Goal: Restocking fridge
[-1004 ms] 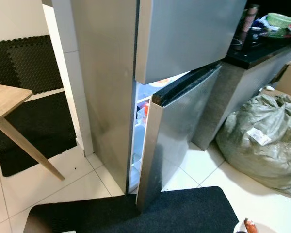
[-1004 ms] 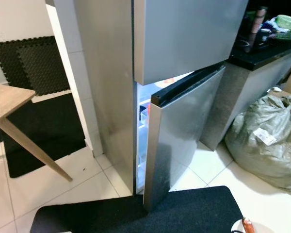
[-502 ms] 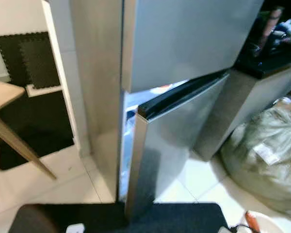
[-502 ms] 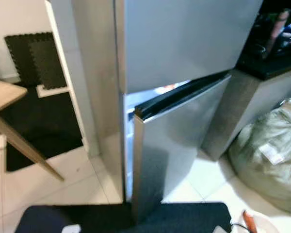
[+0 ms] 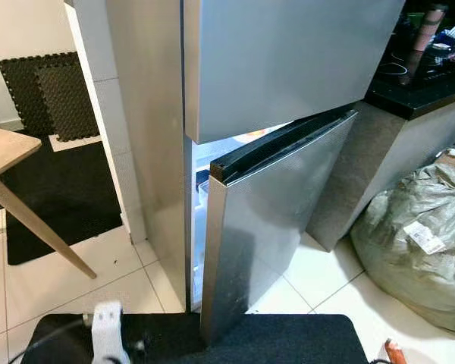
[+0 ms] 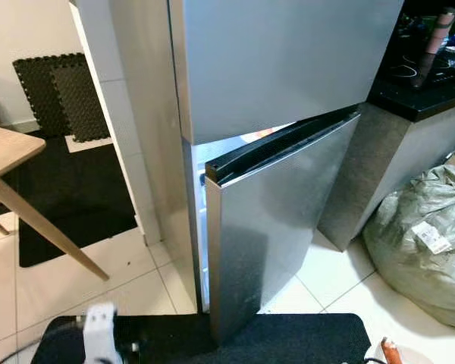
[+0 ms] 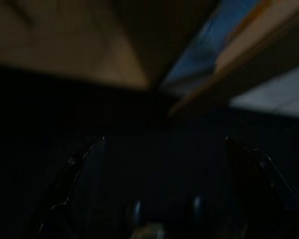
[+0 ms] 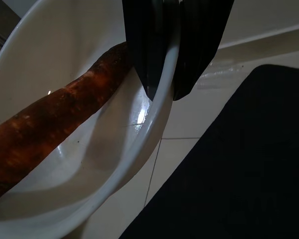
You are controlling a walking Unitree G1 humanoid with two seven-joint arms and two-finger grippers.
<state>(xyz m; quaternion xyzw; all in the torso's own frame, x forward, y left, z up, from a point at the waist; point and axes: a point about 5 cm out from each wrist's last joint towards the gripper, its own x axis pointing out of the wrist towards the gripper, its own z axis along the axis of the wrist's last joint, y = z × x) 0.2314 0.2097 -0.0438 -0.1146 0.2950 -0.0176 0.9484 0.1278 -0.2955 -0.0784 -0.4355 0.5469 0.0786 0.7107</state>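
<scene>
A kitchen floor of pale tiles, with a black mat (image 5: 288, 341) along the bottom edge of the head views, lies before a steel fridge (image 5: 273, 68). In the right wrist view, the right gripper (image 8: 162, 92) has its two black fingers pressed together on the rim of a white bowl (image 8: 55, 59), one finger inside the rim and one outside; a carrot (image 8: 50, 124) lies slantwise in the bowl. In the left eye view bowl and carrot peep in at the bottom right corner, low and well apart from the fridge. The left gripper (image 7: 164, 164) hangs over dark ground with its fingers spread wide and nothing between them. Outward, the lower fridge door (image 5: 265, 220) at centre frame stands ajar, a lit strip of the interior showing beside it. A wooden table (image 5: 15, 167) stands at the left, a bulky sack (image 5: 417, 243) at the right. I judge the restocking barely begun: the door needs swinging wider, and the carrot is not yet inside.
</scene>
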